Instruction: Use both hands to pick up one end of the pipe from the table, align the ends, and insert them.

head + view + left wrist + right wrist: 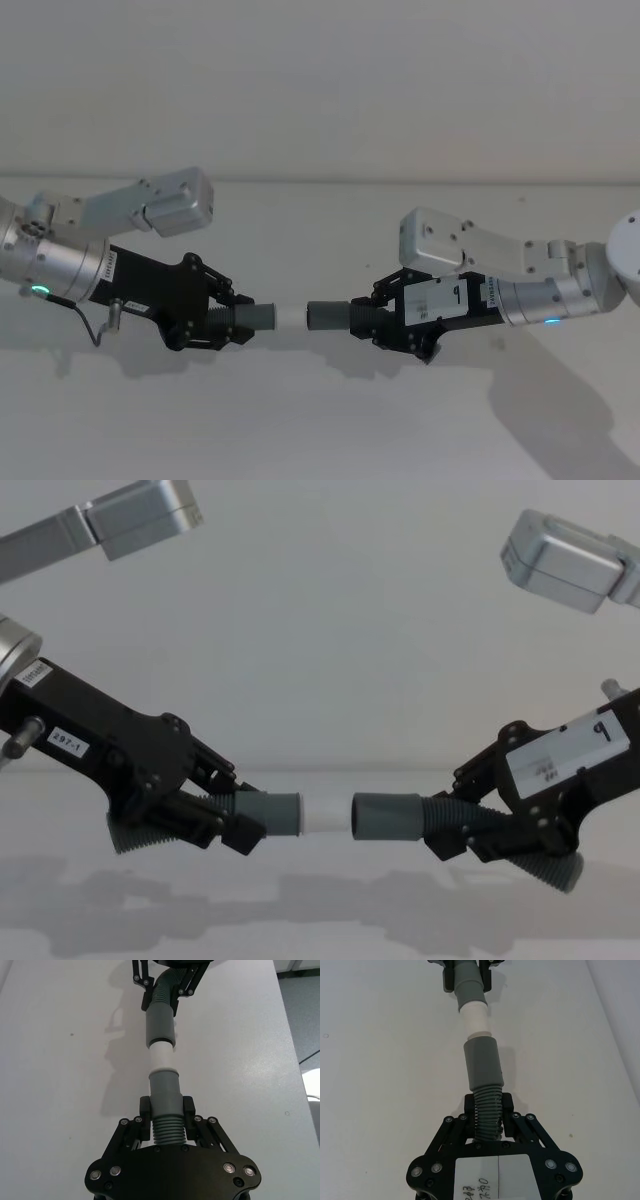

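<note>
Left claw (232,322): gripping the rear end of the left pipe piece's grey cuff, fingers (145,1111) clenched on both sides just where it meets the ribbed part. Holding the piece in the air above the white table (320,440), cuff pointing straight out from the fingertips toward the right claw. Extending beyond that cuff: a narrower white tip (325,814). Hanging below and behind the claw in the chest view: the piece's ribbed tail.

Between the claws: the white tip facing the open mouth of the opposite cuff, lined up on nearly one axis. In the head view, the tip sitting right at that mouth; in the left wrist view, reaching the mouth of the far cuff; whether already entering, cannot tell.

Right claw (365,318): grasping the ribbed section of the right pipe piece (335,316), fingers (471,1105) closed on it just behind the plain grey cuff (481,1063). Carrying a white label on the claw body. Holding the cuff out ahead of the fingertips, off the table, toward the left claw. Drooping below the claw in the chest view: the ribbed tail.
</note>
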You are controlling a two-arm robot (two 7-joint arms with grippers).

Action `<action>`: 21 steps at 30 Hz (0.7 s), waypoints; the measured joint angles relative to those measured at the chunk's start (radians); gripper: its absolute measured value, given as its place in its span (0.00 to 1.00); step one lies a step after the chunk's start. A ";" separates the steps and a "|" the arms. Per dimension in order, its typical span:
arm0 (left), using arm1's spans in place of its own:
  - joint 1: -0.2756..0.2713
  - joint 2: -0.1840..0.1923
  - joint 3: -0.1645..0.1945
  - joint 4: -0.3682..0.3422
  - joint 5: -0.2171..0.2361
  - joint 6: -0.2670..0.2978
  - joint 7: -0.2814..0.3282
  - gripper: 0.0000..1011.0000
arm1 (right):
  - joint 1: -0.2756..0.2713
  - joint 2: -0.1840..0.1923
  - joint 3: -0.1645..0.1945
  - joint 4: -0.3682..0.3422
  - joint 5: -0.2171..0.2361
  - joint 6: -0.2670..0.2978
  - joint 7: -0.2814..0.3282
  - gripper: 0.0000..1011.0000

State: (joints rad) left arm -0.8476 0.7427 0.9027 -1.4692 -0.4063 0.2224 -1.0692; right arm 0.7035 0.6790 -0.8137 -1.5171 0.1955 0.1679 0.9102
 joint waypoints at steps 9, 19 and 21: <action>-0.004 -0.005 0.005 0.008 0.000 0.000 -0.002 0.36 | 0.003 -0.002 -0.002 0.001 0.001 -0.002 0.002 0.29; -0.008 -0.013 0.008 0.020 0.000 0.000 -0.002 0.36 | 0.006 -0.003 -0.005 -0.002 0.003 -0.008 0.005 0.29; -0.008 -0.015 0.008 0.023 0.000 0.000 -0.003 0.36 | 0.007 -0.003 -0.006 -0.002 0.003 -0.008 0.006 0.29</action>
State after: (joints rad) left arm -0.8558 0.7277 0.9107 -1.4464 -0.4066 0.2221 -1.0718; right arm 0.7105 0.6757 -0.8195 -1.5189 0.1988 0.1596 0.9159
